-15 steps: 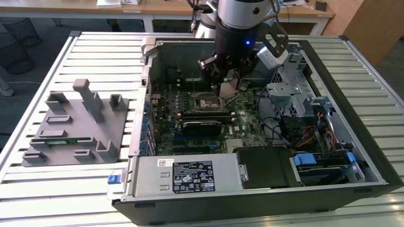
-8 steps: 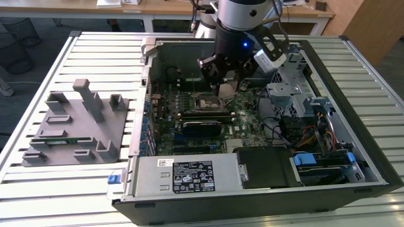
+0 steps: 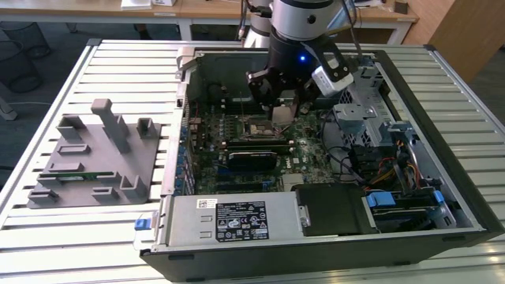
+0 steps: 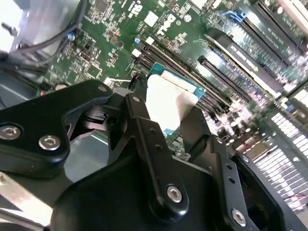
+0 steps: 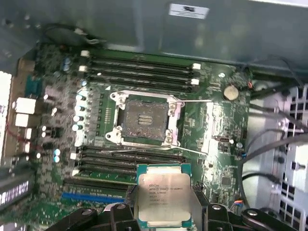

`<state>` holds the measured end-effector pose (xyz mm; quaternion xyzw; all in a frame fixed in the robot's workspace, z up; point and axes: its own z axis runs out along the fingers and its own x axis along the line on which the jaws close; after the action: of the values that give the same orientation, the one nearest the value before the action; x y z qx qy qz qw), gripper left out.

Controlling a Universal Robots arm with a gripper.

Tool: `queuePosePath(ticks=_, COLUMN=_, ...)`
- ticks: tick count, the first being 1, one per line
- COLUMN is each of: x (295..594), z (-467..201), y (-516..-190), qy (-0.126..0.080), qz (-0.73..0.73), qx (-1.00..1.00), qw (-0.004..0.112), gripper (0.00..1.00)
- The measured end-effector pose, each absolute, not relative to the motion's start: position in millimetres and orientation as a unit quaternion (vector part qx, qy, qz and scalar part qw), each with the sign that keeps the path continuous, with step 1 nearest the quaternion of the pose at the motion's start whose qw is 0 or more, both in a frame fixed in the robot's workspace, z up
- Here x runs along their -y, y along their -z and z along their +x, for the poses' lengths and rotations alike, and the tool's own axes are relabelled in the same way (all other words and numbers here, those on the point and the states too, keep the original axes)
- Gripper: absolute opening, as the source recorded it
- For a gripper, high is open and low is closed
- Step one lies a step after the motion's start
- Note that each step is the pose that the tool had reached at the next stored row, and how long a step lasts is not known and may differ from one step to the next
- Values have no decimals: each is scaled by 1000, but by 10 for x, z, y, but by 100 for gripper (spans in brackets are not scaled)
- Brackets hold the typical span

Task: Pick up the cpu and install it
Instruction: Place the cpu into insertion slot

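The cpu [image 5: 163,196], a flat square chip with a shiny silver top and pale edge, hangs between the black fingers of my gripper [image 5: 163,216], which is shut on it. In the exterior view the gripper [image 3: 282,111] hovers inside the open computer case with the cpu [image 3: 285,113] just above the motherboard, close to the silver-framed socket [image 3: 258,128]. The first wrist view shows the socket [image 5: 144,120] open and bare, its metal frame around it, a short way from the chip. In the second wrist view the cpu [image 4: 169,98] sits tilted over the memory slots.
The case walls [image 3: 185,106] surround the motherboard [image 3: 308,160]. A power supply [image 3: 229,218] and a drive bay with cables [image 3: 379,160] crowd the near and right sides. A grey fixture block [image 3: 94,160] holding a green memory stick [image 3: 79,176] lies at the exterior view's left.
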<state>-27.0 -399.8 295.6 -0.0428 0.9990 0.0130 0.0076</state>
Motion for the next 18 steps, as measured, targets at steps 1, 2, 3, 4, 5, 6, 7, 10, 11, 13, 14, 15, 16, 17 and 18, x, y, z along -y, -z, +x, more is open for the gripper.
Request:
queuePosePath(ticks=1, x=3998, z=-270, y=-2952, qy=-13, qz=-34, qx=-999, qw=8, gripper=53)
queuePosePath(ticks=2, x=3999, z=-270, y=-2947, qy=-13, qz=-24, qx=-1000, qw=8, gripper=53)
queuePosePath(ticks=3, x=3999, z=-270, y=-2943, qy=-13, qz=-15, qx=-1000, qw=8, gripper=53)
queuePosePath(ticks=4, x=3999, z=-270, y=-2938, qy=-13, qz=-6, qx=-1000, qw=8, gripper=53)
queuePosePath(ticks=5, x=3999, z=-270, y=-2933, qy=-13, qz=3, qx=-1000, qw=8, gripper=53)
queuePosePath(ticks=6, x=3998, z=-270, y=-2929, qy=-13, qz=12, qx=-1000, qw=8, gripper=53)
queuePosePath(ticks=7, x=3999, z=-270, y=-2924, qy=-12, qz=21, qx=-1000, qw=8, gripper=53)
queuePosePath(ticks=10, x=3998, z=-270, y=-2911, qy=-12, qz=48, qx=-999, qw=9, gripper=53)
queuePosePath(ticks=11, x=3998, z=-270, y=-2906, qy=-12, qz=58, qx=-998, qw=9, gripper=53)
queuePosePath(ticks=13, x=3998, z=-270, y=-2897, qy=-12, qz=76, qx=-997, qw=9, gripper=53)
queuePosePath(ticks=14, x=3998, z=-270, y=-2893, qy=-12, qz=85, qx=-996, qw=9, gripper=53)
queuePosePath(ticks=15, x=3999, z=-270, y=-2888, qy=-12, qz=94, qx=-995, qw=9, gripper=53)
queuePosePath(ticks=16, x=3999, z=-270, y=-2883, qy=-12, qz=103, qx=-995, qw=9, gripper=53)
queuePosePath(ticks=17, x=3998, z=-270, y=-2878, qy=-12, qz=112, qx=-994, qw=9, gripper=53)
queuePosePath(ticks=18, x=3998, z=-270, y=-2873, qy=-12, qz=121, qx=-993, qw=10, gripper=53)
